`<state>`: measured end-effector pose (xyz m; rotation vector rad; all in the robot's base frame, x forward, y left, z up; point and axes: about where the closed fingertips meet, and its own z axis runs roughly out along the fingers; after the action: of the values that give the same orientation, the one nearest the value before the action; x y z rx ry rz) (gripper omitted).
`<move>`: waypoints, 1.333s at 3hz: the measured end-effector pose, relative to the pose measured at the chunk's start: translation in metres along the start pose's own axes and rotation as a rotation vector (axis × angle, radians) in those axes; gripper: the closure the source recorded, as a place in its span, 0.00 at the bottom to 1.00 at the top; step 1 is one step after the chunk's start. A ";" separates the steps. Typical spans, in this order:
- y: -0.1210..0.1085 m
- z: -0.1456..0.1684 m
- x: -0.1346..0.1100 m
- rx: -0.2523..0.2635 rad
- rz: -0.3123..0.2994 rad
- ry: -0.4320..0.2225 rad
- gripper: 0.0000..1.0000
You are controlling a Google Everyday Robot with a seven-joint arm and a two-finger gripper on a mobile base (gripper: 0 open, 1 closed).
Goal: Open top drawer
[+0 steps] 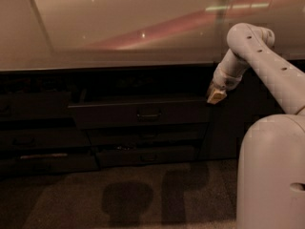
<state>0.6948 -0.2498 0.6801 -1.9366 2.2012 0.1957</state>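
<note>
Nearest, at the lower right, the rounded white robot body is seen, filling that corner. To its left the floor is laid with a dull, speckled covering, and two dark shadows are cast on it, one rounded and one upright.

Beyond the floor a row of dark cabinet fronts is found. The top drawer is placed just under the worktop edge, at the middle of the row. It is the widest front there and is seen standing forward of the fronts beneath it, with a dark gap above and behind it, so it is partly open. A small loop handle is fixed at its centre. Below it two narrower drawer fronts are stacked. Further drawer fronts are set to the left, and a plain cabinet door is set to the right.

The white arm is bent down from the upper right. The end effector is held at the right end of the top drawer, just above its upper corner and well apart from the handle. It is clenched, but whether the drawer is touched cannot be told.

Farthest, the pale, glossy worktop is spread across the upper part, streaked with reddish reflections.
</note>
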 end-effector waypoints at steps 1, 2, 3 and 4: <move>0.003 -0.016 0.012 0.050 -0.037 0.009 1.00; 0.003 -0.019 0.011 0.050 -0.038 0.008 1.00; 0.010 -0.018 0.013 0.045 -0.044 0.007 1.00; 0.033 -0.006 0.020 0.029 -0.062 0.001 1.00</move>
<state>0.6598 -0.2668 0.6802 -1.9867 2.1294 0.1518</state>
